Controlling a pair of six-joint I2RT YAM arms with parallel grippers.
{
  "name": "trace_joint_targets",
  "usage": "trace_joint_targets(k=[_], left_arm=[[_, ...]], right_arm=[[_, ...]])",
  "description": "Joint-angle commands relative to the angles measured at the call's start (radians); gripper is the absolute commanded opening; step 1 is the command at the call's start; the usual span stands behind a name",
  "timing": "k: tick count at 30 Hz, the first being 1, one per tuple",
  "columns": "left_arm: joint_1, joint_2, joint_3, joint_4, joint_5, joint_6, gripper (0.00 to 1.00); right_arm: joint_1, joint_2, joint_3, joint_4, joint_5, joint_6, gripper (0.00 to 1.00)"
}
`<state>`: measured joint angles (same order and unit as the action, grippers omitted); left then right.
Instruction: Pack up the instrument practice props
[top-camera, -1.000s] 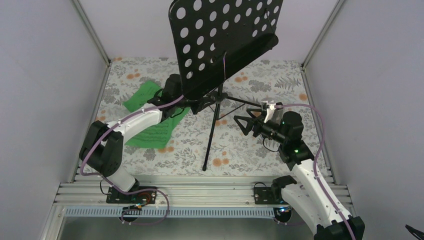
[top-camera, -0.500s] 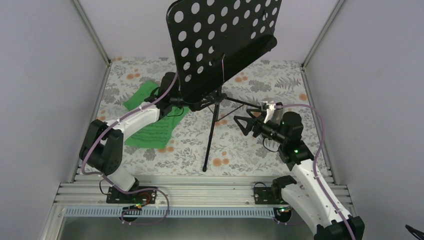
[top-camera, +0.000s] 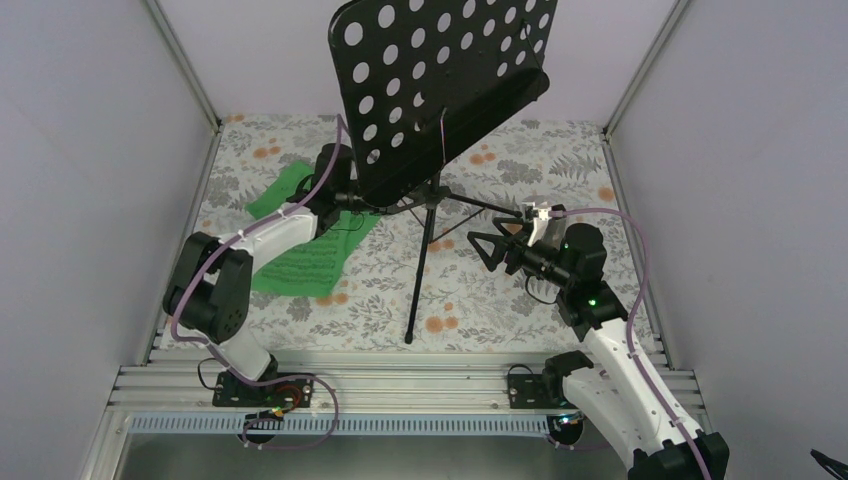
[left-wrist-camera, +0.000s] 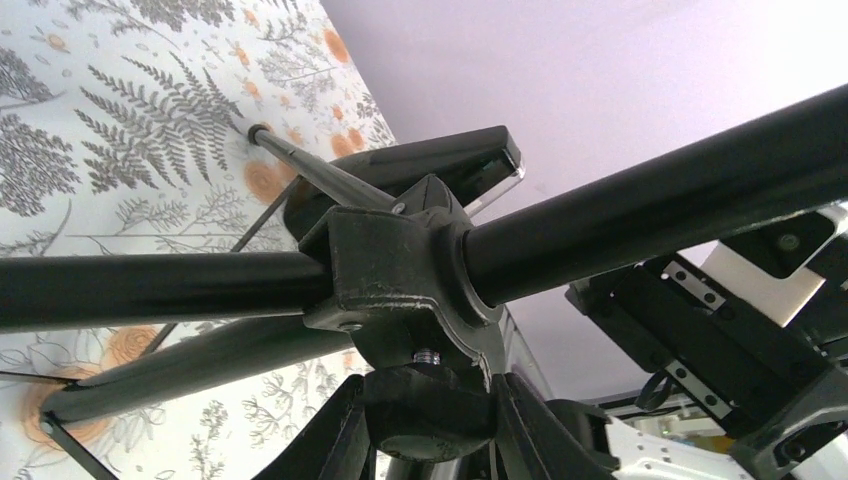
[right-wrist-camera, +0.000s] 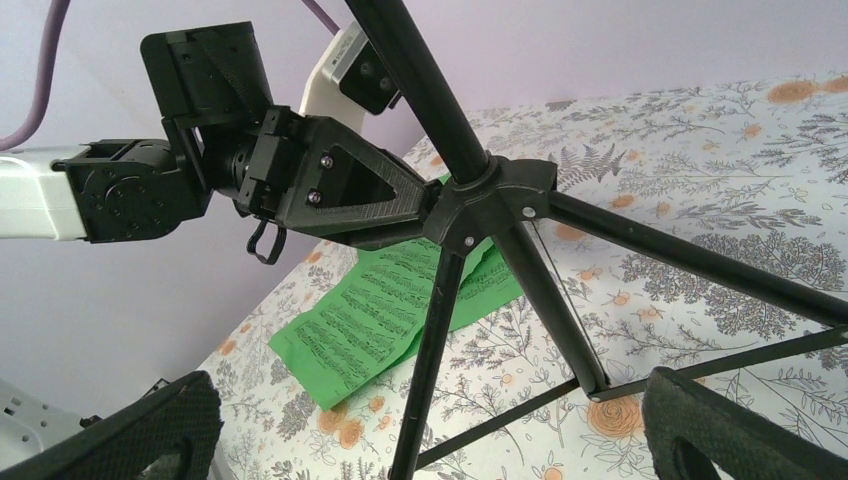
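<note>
Your left hand (right-wrist-camera: 432, 213) is clamped on the music stand (top-camera: 440, 80) at its leg hub, your right hand (top-camera: 488, 245) gapes empty right of its legs, and green sheets (top-camera: 312, 265) lie left of it on the tabletop (top-camera: 500, 310).

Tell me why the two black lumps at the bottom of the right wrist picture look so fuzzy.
Right wrist view: they are fingertips of the right claw, too near the lens to focus; the music stand and green sheets behind look sharp. Top external view: evenly lit, crisp.
</note>
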<state>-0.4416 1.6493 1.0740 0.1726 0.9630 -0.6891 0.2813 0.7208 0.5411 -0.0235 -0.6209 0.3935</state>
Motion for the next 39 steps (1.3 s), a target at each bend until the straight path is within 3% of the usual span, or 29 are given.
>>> trace_joint_targets(k=[1,4,10,14,19,25,28,33,39], left_arm=[[0.01,-0.005,0.022,0.119,0.078,-0.131,0.12],[0.012,0.0,0.063,0.029,0.066,-0.085,0.21],[0.012,-0.071,0.179,-0.304,-0.196,0.213,0.72],[0.015,-0.184,0.162,-0.362,-0.412,0.312,0.83],[-0.002,-0.396,-0.028,-0.201,-0.522,0.378,0.82],[-0.123,-0.563,-0.231,-0.088,-0.615,0.392,0.79],[-0.163,-0.613,-0.327,0.005,-0.607,0.346,0.77],[-0.205,-0.618,-0.434,0.115,-0.618,0.285,0.7],[-0.235,-0.578,-0.465,0.122,-0.676,0.223,0.64]], right_arm=[[0.011,-0.011,-0.014,0.01,-0.012,0.011,1.0],[0.011,-0.013,-0.012,0.008,-0.011,0.013,1.0],[0.01,-0.023,0.0,0.012,-0.007,0.012,1.0],[0.011,-0.008,0.036,0.022,-0.013,-0.006,1.0],[0.01,0.064,0.126,0.114,-0.029,-0.01,1.0],[0.033,0.207,0.128,0.55,-0.073,0.131,0.95],[0.079,0.314,0.2,0.617,-0.046,0.108,0.92],[0.161,0.44,0.27,0.716,0.029,0.02,0.81],[0.195,0.53,0.26,0.853,0.206,-0.068,0.66]])
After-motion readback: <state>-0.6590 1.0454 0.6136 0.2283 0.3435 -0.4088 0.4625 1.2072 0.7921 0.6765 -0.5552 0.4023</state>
